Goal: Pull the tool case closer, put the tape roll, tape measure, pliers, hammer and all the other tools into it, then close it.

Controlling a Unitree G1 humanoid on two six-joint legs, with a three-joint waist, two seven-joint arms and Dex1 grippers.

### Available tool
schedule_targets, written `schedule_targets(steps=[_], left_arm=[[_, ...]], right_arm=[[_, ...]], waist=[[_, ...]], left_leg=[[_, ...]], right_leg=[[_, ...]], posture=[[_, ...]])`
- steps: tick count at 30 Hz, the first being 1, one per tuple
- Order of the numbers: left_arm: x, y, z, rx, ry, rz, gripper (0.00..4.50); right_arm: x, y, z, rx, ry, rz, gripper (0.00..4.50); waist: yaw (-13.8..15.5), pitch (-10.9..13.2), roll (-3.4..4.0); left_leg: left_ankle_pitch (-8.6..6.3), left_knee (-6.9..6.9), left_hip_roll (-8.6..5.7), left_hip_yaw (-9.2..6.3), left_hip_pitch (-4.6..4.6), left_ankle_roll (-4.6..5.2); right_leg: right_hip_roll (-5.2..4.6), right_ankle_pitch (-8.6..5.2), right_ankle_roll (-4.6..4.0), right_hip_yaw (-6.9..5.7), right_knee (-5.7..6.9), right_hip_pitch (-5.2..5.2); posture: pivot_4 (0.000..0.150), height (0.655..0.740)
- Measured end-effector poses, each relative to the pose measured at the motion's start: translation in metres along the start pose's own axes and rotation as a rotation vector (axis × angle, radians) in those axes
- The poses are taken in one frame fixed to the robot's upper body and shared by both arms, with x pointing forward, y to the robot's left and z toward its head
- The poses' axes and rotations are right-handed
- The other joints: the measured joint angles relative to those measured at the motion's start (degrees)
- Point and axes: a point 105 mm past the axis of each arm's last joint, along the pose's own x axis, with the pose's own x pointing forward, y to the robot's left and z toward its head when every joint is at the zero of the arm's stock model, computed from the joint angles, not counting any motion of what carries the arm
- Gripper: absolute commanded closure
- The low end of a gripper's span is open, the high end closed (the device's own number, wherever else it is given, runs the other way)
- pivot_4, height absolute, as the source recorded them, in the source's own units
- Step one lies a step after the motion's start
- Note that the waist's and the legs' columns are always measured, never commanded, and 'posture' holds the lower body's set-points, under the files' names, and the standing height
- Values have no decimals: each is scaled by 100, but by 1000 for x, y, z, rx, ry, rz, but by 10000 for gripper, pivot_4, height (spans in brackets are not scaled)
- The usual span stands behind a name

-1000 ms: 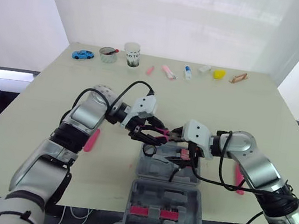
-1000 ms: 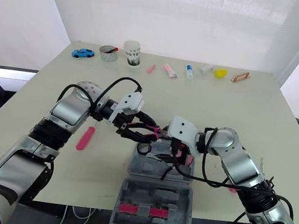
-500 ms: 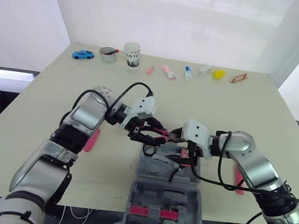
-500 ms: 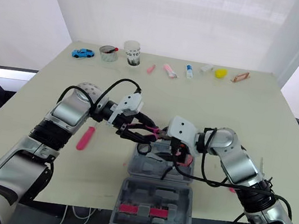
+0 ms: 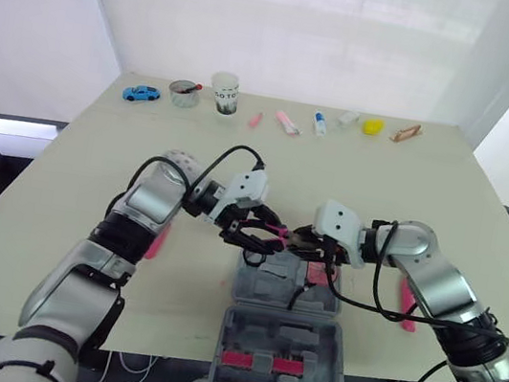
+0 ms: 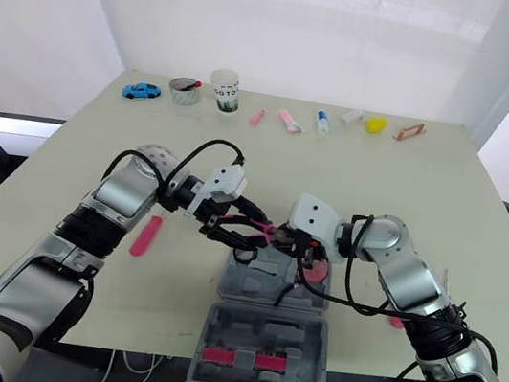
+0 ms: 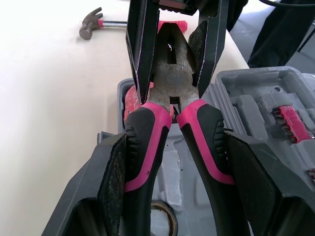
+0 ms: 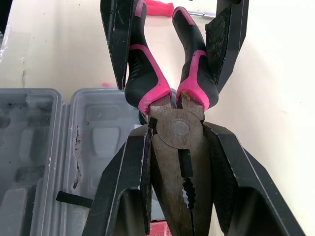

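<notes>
The pliers (image 5: 281, 236) are held level just above the open tool case (image 5: 258, 293), which lies at the near edge of the bench (image 5: 380, 192). The left tool (image 5: 258, 237) is clenched on the pink handles, and the right tool (image 5: 310, 246) is clamped on the metal head. The hammer (image 7: 90, 28) lies on the bench beside the case, on the right arm's side.
</notes>
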Motion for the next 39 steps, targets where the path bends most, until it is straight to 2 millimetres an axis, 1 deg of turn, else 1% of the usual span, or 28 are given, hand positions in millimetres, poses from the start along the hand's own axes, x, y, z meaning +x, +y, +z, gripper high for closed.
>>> schedule_targets(steps=[4,5,7,8,9,13,16,17,19,21,22,23,25,28,30,32,33,34,37,39], left_arm=[[0,-1,-1,-21,-9,-10,19318],[0,-1,-1,-32,-13,-13,11323],[-1,-1,-1,-48,-27,-10,4374],[-2,0,-1,-53,-33,-4,1612],[-5,1,0,-54,-46,7,606],[-13,3,-2,-38,-94,44,606],[-25,-4,-25,-78,-123,89,606],[-27,-5,-28,-84,-124,93,606],[-37,-14,-34,-111,-164,102,606],[-44,-20,-31,-132,-223,106,606],[-53,-28,-29,-144,-251,101,606],[-57,-31,-29,-148,-254,103,606],[-73,-43,-33,-157,-250,117,606],[-83,-55,-39,-152,-221,120,606],[-89,-59,-43,-128,-184,132,606],[-93,-61,-45,-105,-165,137,606],[-102,-66,-48,-101,-126,146,606],[-105,-67,-49,-96,-114,150,606],[-111,-74,-53,-89,-69,143,606],[-112,-78,-53,-88,-68,136,606]], right_arm=[[0,1,0,1,1,8,35205],[0,1,0,1,0,10,35205],[0,1,0,2,0,11,35205],[1,2,0,3,-2,12,35205],[1,3,0,7,-4,15,35205],[0,3,-3,12,-8,12,35205],[-10,1,-23,69,25,-23,35205],[-12,1,-26,79,30,-30,35205],[-18,0,-34,91,37,-56,35205],[-24,0,-40,93,38,-74,35205],[-31,2,-47,97,52,-88,35205],[-34,2,-51,104,60,-94,35205],[-45,3,-63,138,81,-122,35205],[-54,3,-70,147,93,-138,35205],[-56,5,-73,156,96,-137,35205],[-56,7,-73,157,92,-131,35205],[-58,11,-74,132,92,-108,35205],[-59,12,-76,122,101,-104,35205],[-60,14,-75,73,114,-85,35205],[-56,18,-74,47,114,-58,35205]], waist=[[-1,0,0],[-2,0,0],[-2,0,0],[-2,0,0],[-4,0,0],[-6,-1,1],[-5,-1,1],[-3,-1,1],[-2,-1,1],[-2,-1,1],[-4,-1,1],[-4,-1,1],[-3,0,1],[-5,0,2],[1,0,2],[2,0,2],[4,1,3],[4,1,3],[4,1,3],[4,1,4]], left_leg=[[0,0,0,0,0,0],[0,0,0,0,0,0],[0,1,0,0,0,0],[0,1,0,0,0,0],[0,1,0,-1,0,0],[0,2,0,0,1,0],[0,2,1,0,1,0],[0,2,1,0,0,0],[0,2,2,0,0,0],[0,2,3,0,0,0],[0,2,4,0,0,0],[0,2,5,0,0,0],[0,2,5,0,1,0],[0,2,6,3,5,0],[0,2,7,4,7,-1],[1,4,7,5,7,-1],[1,6,7,7,6,-1],[1,6,7,10,6,-1],[0,6,9,12,6,-1],[1,6,10,13,6,-1]], right_leg=[[0,0,0,0,1,0],[0,0,0,0,1,0],[0,0,0,0,1,0],[0,0,0,0,1,0],[0,0,0,-1,1,0],[0,0,0,-1,1,1],[0,0,-1,-1,1,0],[0,0,-1,-1,1,0],[0,0,0,-1,1,1],[-1,0,0,-1,1,1],[-1,0,0,-1,0,1],[-1,0,0,-1,0,1],[-1,0,0,-1,3,1],[-1,0,-1,-1,4,1],[-1,1,-2,-1,6,2],[-1,1,-2,-1,7,2],[-1,1,-2,0,6,2],[-1,1,-2,1,6,2],[-1,1,-2,3,2,1],[-1,0,-2,3,4,1]], posture=[[1500,7400],[1500,7400],[1500,7400],[1500,7400],[1500,7400],[1500,7400],[1500,7400],[1500,7400],[1500,7400],[1500,7400],[1500,7400],[1500,7400],[1500,7400],[1500,7400],[1500,7400],[1500,7400],[1500,7400],[1500,7400],[1500,7400],[1500,7400]])
